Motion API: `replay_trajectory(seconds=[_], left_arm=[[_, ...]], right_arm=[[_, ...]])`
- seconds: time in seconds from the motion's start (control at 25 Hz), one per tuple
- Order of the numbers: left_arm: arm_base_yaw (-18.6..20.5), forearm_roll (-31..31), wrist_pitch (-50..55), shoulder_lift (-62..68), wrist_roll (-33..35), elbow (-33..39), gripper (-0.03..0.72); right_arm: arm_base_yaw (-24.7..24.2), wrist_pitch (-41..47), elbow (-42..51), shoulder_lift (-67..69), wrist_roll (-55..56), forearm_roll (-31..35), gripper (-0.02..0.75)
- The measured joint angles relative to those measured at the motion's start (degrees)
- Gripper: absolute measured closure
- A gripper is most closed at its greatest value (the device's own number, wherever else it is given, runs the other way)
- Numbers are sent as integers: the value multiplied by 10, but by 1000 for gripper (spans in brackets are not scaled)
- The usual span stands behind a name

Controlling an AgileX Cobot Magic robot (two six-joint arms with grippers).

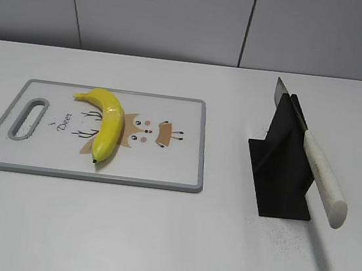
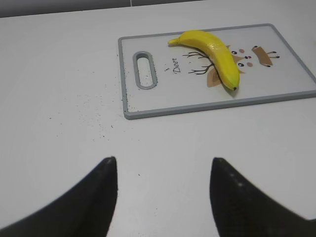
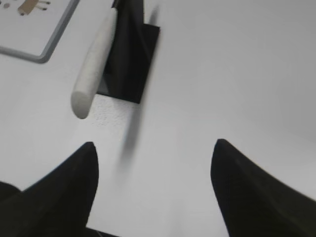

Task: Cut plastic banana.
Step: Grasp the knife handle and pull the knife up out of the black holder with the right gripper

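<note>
The plastic banana (image 1: 105,121) is glossy yellow and lies on a white cutting board (image 1: 170,167) with a grey rim and a deer drawing. It also shows in the left wrist view (image 2: 216,55), on the board (image 2: 163,98). A knife with a white handle (image 1: 324,179) rests tilted in a black stand (image 1: 281,168); the right wrist view shows the handle (image 3: 94,64) and the stand (image 3: 129,59). My left gripper (image 2: 163,163) is open and empty above bare table, short of the board. My right gripper (image 3: 154,148) is open and empty, still well away from the knife handle. Neither gripper shows in the exterior view.
The white table (image 1: 168,240) carries the board on the left and the knife stand on the right. A grey panelled wall (image 1: 182,17) stands behind the table's far edge. Small dark specks lie on the table near the board (image 2: 94,118).
</note>
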Motion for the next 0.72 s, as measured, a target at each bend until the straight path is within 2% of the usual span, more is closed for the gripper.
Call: replay_trajectory(seconds=[0.28, 0.4, 0.52, 0.72], left_arm=[[0, 0, 0, 0, 0, 0, 109], [0, 0, 0, 0, 0, 0, 109], [0, 0, 0, 0, 0, 0, 109], [0, 0, 0, 0, 0, 0, 109]], right_arm=[[159, -8, -30, 129, 4, 0, 200], [207, -9, -59, 184, 70, -24, 200], [233, -4, -103, 238, 150, -65, 200], [242, 42, -181, 333, 218, -74, 206]])
